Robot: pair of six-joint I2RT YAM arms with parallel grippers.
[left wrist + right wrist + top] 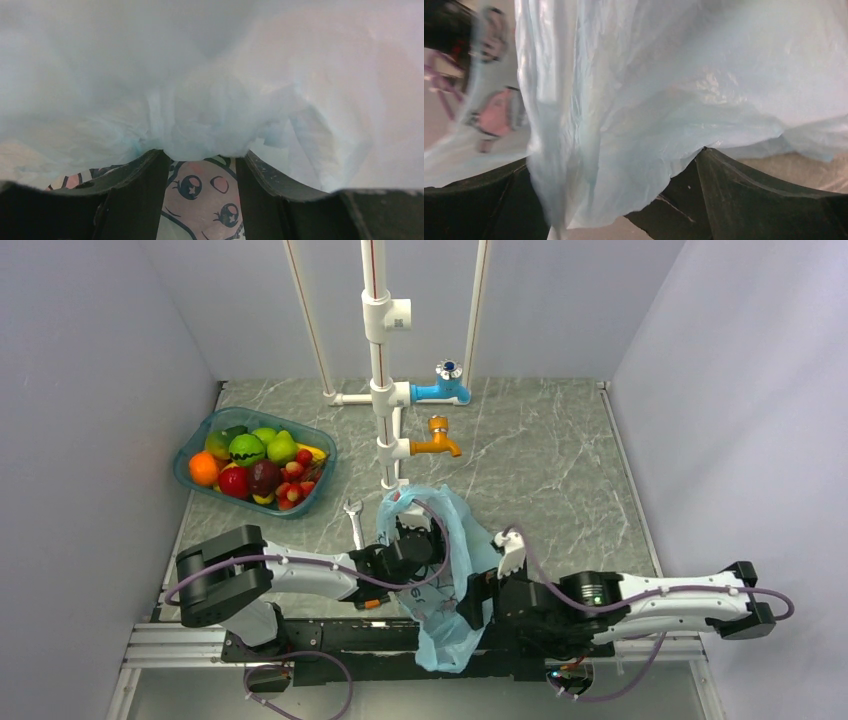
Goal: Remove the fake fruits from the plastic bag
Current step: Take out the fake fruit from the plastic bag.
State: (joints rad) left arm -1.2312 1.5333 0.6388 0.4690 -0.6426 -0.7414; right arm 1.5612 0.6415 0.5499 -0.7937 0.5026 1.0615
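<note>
The light-blue plastic bag (pixel 450 540) lies crumpled between my two arms and hangs over the table's near edge. My left gripper (pixel 425 540) is under its film. In the left wrist view its fingers (pixel 150 170) stand part-way apart, with a wad of the bag (pixel 205 135) filling the gap at the tips (pixel 205 155) and a cartoon print behind. My right gripper (pixel 616 155) stands wide open, with loose bag film (pixel 589 165) hanging between its fingers. An orange (pixel 203 468), a maroon fruit (pixel 264 477) and a round green one (pixel 247 448) lie in the teal basket (pixel 318 472). No fruit shows in the bag.
The basket at the back left also holds strawberries (pixel 296 480) and a pear (pixel 282 446). A small wrench (pixel 353 520) lies left of the bag. A white pipe stand (pixel 378 390) with a blue tap (pixel 447 388) and an orange tap (pixel 437 440) rises behind the bag. Walls close in both sides.
</note>
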